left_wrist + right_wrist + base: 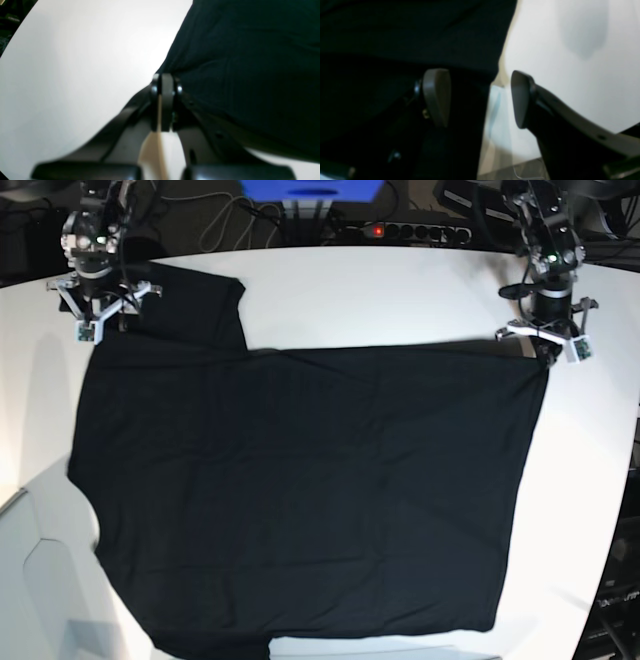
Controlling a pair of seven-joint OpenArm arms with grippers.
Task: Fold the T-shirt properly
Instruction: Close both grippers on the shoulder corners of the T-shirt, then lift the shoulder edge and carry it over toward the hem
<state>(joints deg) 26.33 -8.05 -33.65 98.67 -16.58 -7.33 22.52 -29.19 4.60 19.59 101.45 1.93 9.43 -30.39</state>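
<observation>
The black T-shirt lies spread flat on the white table, plain side up; no print or tag shows. My left gripper is at the shirt's far right corner. In the left wrist view the left gripper is shut, with the cloth drawn up to its tips. My right gripper is at the far left sleeve. In the right wrist view the right gripper is open. One finger is over the black cloth, the other over bare table, and the cloth's edge runs between them.
A power strip with cables and a blue box sit beyond the table's far edge. The table's rounded edge curves down at the right. A pale sheet lies at the near left.
</observation>
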